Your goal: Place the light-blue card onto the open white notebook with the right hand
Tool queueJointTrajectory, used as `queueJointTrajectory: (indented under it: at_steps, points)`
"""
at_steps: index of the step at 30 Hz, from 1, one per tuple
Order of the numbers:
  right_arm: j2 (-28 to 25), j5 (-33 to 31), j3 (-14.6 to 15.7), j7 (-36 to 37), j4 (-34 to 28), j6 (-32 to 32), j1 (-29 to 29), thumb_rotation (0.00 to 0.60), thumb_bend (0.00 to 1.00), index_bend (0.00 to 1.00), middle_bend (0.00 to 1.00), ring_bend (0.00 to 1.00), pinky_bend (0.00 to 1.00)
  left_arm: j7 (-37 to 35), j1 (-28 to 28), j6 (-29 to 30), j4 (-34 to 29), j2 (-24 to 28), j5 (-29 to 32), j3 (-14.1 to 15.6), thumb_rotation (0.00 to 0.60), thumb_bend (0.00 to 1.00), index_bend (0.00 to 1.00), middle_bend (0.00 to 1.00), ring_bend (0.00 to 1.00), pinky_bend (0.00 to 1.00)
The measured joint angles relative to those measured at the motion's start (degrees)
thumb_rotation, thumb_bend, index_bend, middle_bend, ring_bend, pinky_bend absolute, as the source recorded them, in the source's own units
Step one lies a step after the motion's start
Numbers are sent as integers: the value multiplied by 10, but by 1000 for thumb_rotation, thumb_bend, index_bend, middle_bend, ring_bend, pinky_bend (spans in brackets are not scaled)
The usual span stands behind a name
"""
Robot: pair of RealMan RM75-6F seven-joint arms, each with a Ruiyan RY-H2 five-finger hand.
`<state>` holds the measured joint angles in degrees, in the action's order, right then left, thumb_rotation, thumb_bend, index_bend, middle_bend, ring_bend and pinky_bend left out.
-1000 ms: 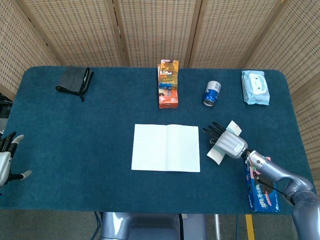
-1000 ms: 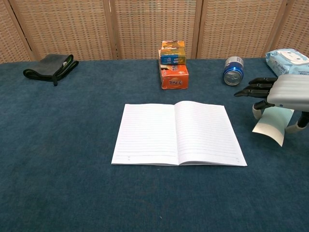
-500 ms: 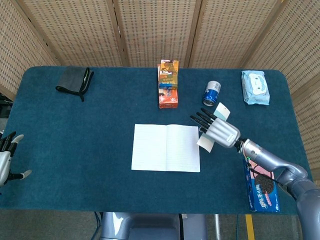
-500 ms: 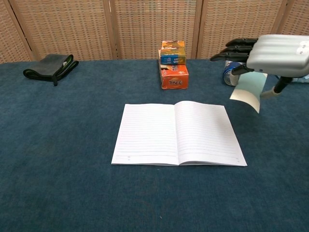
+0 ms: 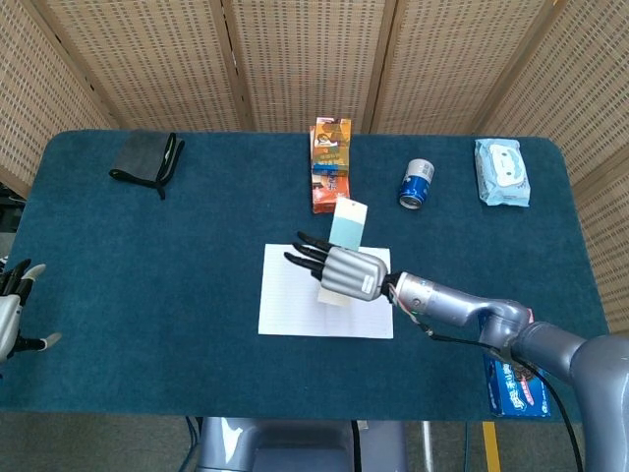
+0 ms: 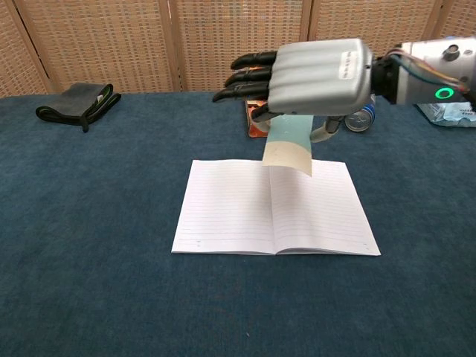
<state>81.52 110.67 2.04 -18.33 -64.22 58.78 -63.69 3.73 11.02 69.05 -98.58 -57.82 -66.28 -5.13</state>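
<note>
Light-blue card (image 6: 288,144) held above the open white notebook (image 6: 230,208), hanging from beneath the right hand (image 6: 316,74) and tilted, lower edge curling toward the pages without clearly touching them. Going left to right: left hand (image 5: 12,313) idle at the tabletop's (image 5: 147,275) near left edge, fingers spread, holding nothing; black pouch (image 5: 147,157) far back on the left, well apart from the action; notebook at centre, with the orange box (image 5: 331,165) just behind it. Risks, as judgement: a release from this height could let the thin card flutter or slide off the page, likely toward the box or the notebook's back edge; a descent too steep could buckle the card or drag and crease the pages; long fingers (image 6: 245,74) stretched out over the left page might catch the paper on lowering. Right hand clamped on the card, apparently between thumb and index finger, other fingers extended nearly straight. Blue can (image 5: 417,184) and wipes pack (image 5: 501,172) farther right, out of the way.
</note>
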Motion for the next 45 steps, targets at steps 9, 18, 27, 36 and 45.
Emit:
queueJointTrajectory:
  at_steps: [9, 18, 27, 36, 45]
  points:
    - [65, 30, -14, -111, 0, -86, -58, 600, 247, 658, 2, 0, 43, -15, 4, -12, 5, 5, 0, 1, 600, 0, 0, 0, 0, 0]
    - [87, 30, 3, -130, 15, -110, -62, 600, 247, 651, 2, 0, 52, -36, 5, -21, 12, 11, -4, 2, 600, 0, 0, 0, 0, 0]
    - [93, 21, 6, -155, 0, -113, -52, 600, 247, 613, 2, 0, 53, -35, 8, -27, 11, 12, -7, 4, 600, 0, 0, 0, 0, 0]
    - [111, -4, -1, -176, 8, -133, -44, 600, 236, 441, 0, 0, 52, -31, 9, -25, 9, 10, -6, 5, 600, 0, 0, 0, 0, 0]
    - [103, -43, -21, -200, -22, -158, -36, 600, 138, 1, 0, 0, 53, -33, 9, -24, 10, 10, -4, 5, 600, 0, 0, 0, 0, 0]
